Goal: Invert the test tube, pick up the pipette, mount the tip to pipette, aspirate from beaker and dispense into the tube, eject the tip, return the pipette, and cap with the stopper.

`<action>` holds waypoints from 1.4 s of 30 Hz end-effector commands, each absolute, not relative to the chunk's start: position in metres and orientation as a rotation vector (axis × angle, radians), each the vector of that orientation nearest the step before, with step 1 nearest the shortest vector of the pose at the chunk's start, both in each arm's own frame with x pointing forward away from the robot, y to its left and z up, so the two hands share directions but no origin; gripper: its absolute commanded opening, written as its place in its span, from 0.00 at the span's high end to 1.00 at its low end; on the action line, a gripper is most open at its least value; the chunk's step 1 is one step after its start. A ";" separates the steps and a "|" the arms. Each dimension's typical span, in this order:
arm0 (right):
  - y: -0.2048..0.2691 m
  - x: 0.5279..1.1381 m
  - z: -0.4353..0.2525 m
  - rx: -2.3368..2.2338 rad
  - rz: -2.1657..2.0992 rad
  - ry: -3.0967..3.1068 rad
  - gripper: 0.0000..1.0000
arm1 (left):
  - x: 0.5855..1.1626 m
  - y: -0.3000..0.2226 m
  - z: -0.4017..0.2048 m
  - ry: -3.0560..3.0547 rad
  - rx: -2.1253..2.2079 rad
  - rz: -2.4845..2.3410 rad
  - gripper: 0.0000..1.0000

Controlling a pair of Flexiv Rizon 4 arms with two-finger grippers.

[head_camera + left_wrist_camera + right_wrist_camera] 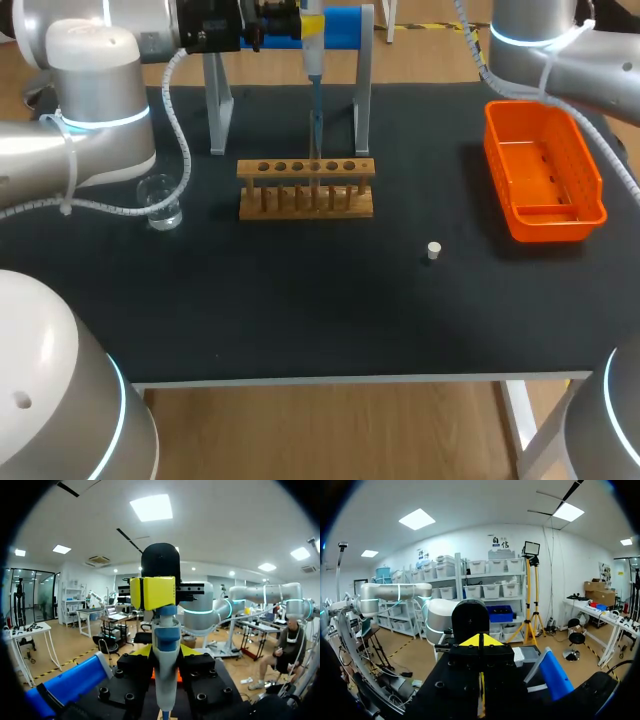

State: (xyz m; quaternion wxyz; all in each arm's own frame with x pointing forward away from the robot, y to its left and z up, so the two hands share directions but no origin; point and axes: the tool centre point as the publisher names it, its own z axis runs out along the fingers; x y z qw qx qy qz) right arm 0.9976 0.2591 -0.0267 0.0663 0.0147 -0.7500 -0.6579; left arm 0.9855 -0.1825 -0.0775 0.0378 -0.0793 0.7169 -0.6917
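My left gripper [152, 592] is shut on the pipette [166, 670], its yellow fingers [160, 593] clamped on the blue-and-white body. In the head view the pipette [312, 45] hangs upright at the back of the table. Its thin tip [315, 140] reaches down to a middle hole of the wooden rack [305, 188]. A tube standing in that hole is too faint to make out. The glass beaker [160, 200] stands left of the rack. The small white stopper [433, 250] lies on the mat to the right. My right gripper [481, 642] is shut and holds nothing.
A pipette stand with grey posts [362, 90] and a blue bar [345, 25] rises just behind the rack. An orange basket [545, 170] sits at the right rear. The black mat [300, 300] covers the table up to its front edge.
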 end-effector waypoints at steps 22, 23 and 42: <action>0.242 0.990 0.007 0.081 -2.069 -2.269 1.00 | 0.985 -0.183 -0.074 2.191 -0.246 -2.123 1.00; 0.239 0.988 0.010 0.089 -2.075 -2.270 0.95 | 0.985 -0.183 -0.074 2.191 -0.246 -2.123 1.00; 0.134 0.946 -0.043 0.154 -1.856 -2.637 0.00 | 0.985 -0.183 -0.074 2.191 -0.246 -2.123 1.00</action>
